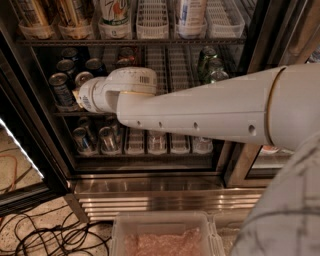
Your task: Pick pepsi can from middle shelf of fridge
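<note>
The fridge (150, 186) stands open in front of me. Its middle shelf (169, 62) has white slotted lanes. Several dark-blue pepsi cans with silver tops stand at its left; the front one (61, 90) is by the shelf edge, with others (66, 66) behind it. An orange-red can (126, 54) stands further back and green cans (208, 59) on the right. My white arm reaches in from the right. My gripper (84, 96) is at the arm's left end, right next to the front pepsi cans. The wrist housing hides its tip.
Tall bottles (115, 15) stand on the level above and clear water bottles (106, 140) on the level below. A clear plastic bin (161, 235) sits on the floor in front of the fridge. Black cables (45, 235) lie at the lower left, by the open door (20, 150).
</note>
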`<action>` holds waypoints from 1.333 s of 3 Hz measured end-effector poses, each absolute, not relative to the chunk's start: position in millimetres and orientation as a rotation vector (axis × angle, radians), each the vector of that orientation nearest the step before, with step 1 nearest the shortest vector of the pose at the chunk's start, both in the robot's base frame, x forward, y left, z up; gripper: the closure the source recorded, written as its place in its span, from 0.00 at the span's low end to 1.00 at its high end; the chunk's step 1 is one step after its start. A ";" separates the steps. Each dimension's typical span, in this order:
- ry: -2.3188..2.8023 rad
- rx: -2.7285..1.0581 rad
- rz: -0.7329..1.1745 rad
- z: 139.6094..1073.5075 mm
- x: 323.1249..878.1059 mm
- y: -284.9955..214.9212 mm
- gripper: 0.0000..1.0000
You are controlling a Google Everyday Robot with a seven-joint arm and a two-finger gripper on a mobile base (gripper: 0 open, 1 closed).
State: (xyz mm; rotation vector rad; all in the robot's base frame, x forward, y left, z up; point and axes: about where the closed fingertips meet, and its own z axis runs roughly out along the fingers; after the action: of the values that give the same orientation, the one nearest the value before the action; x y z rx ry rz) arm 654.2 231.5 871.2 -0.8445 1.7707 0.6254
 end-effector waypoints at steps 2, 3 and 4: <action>1.743 -0.791 0.601 905.6 669.8 186.2 1.00; 1.743 -0.791 0.601 905.6 669.7 186.3 1.00; 1.765 -0.770 0.671 899.2 653.0 188.2 1.00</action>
State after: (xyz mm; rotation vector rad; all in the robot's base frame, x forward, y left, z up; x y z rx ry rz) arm 653.0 188.2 899.2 -0.7704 1.7650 0.6709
